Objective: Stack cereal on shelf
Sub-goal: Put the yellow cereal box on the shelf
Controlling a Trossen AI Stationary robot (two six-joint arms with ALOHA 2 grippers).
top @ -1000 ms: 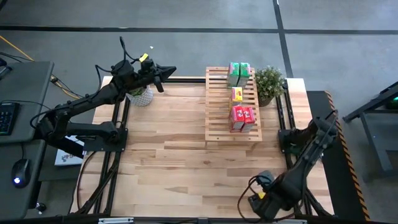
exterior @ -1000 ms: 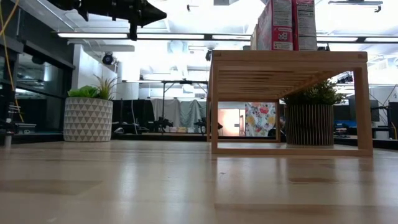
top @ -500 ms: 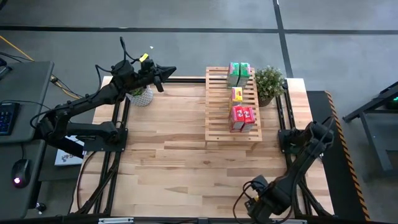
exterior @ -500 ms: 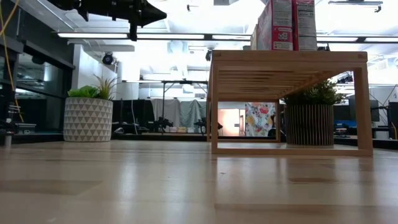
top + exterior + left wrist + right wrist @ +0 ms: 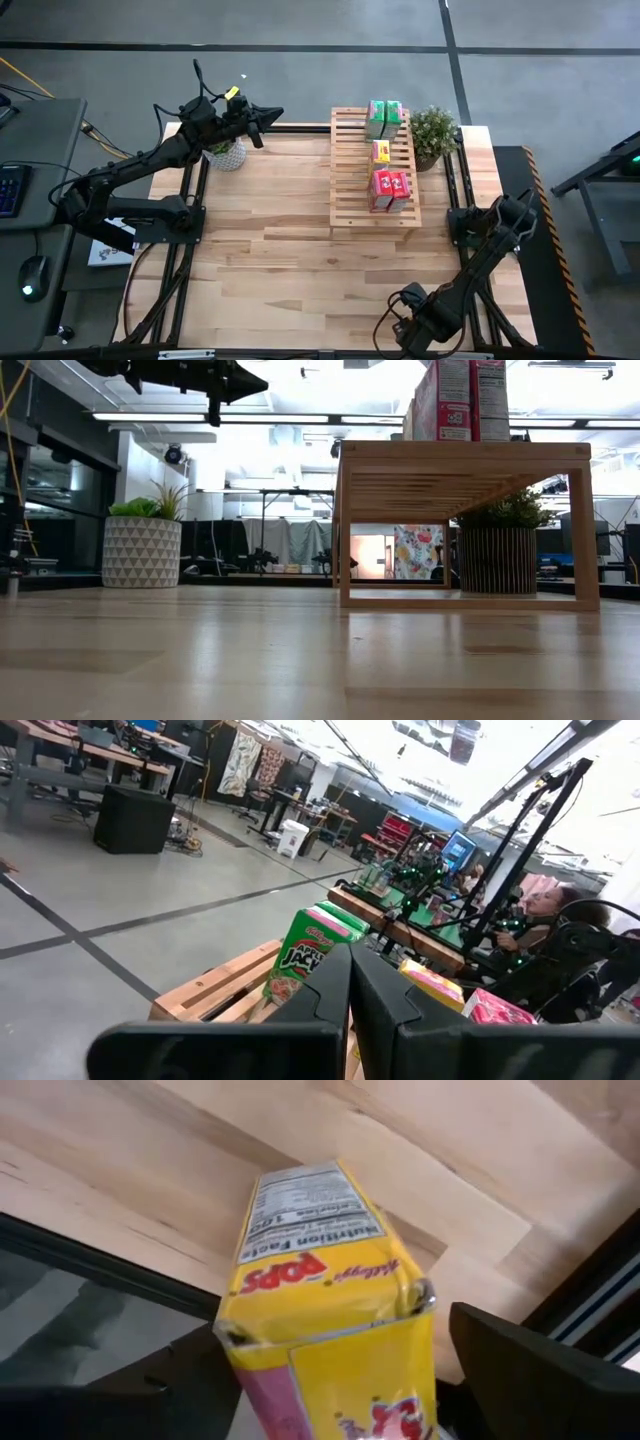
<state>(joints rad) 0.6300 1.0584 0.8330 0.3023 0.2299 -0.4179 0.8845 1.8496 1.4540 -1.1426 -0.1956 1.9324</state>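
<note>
Right gripper (image 5: 330, 1370) at bench (image 5: 280, 260) near edge: yellow box (image 5: 320, 1290) between its wide-spread fingers (image 5: 530, 1370) | shelf (image 5: 372, 170) far off, carrying five boxes | left gripper (image 5: 275, 114) closed, raised beside plant (image 5: 226, 152)

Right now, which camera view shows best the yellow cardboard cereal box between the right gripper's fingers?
The right wrist view: the yellow cardboard cereal box fills it. The other views do not show this box.
</note>
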